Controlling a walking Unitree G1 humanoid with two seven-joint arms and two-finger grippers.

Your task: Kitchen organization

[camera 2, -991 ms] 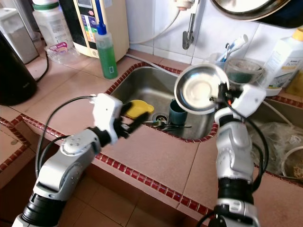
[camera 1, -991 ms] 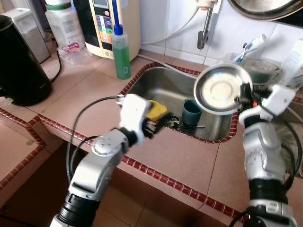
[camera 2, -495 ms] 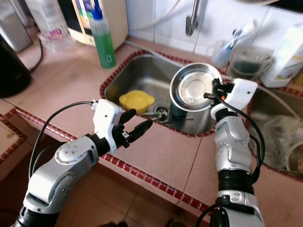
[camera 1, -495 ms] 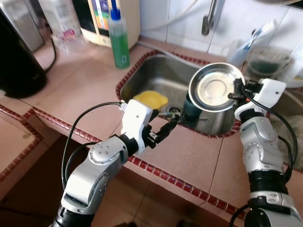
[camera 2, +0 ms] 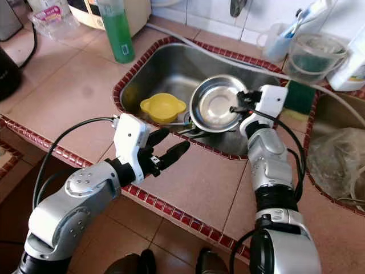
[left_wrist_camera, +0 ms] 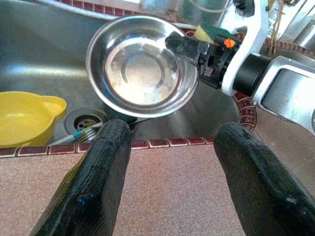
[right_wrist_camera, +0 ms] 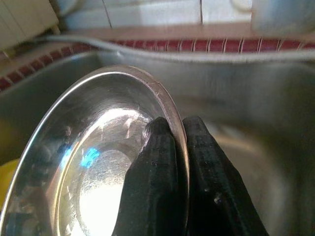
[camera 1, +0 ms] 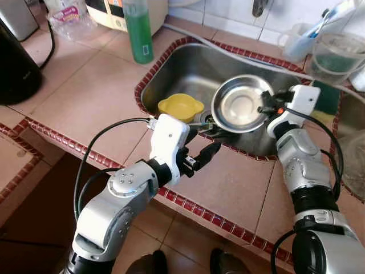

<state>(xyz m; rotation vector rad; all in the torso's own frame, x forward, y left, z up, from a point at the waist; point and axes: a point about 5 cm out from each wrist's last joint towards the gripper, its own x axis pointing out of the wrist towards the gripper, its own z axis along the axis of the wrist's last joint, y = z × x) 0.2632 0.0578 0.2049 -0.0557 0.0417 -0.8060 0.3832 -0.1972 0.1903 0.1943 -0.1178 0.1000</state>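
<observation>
Steel bowl (camera 1: 241,104) over sink (camera 1: 188,68), yellow cup (camera 1: 180,106) beside, bare counter (camera 1: 85,97)

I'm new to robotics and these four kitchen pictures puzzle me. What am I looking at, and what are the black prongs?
This is a humanoid robot with two silver arms. The two wide pictures come from cameras in its head, looking down at a tiled counter with a steel sink. The two close-ups come from cameras on its wrists. The black prongs are gripper fingers. The right gripper pinches the rim of a steel bowl and holds it over the sink. The left gripper is open, holding nothing, above the counter's front edge. In the sink lies a yellow bowl. A green soap bottle stands on the counter to the left of the sink.
</observation>
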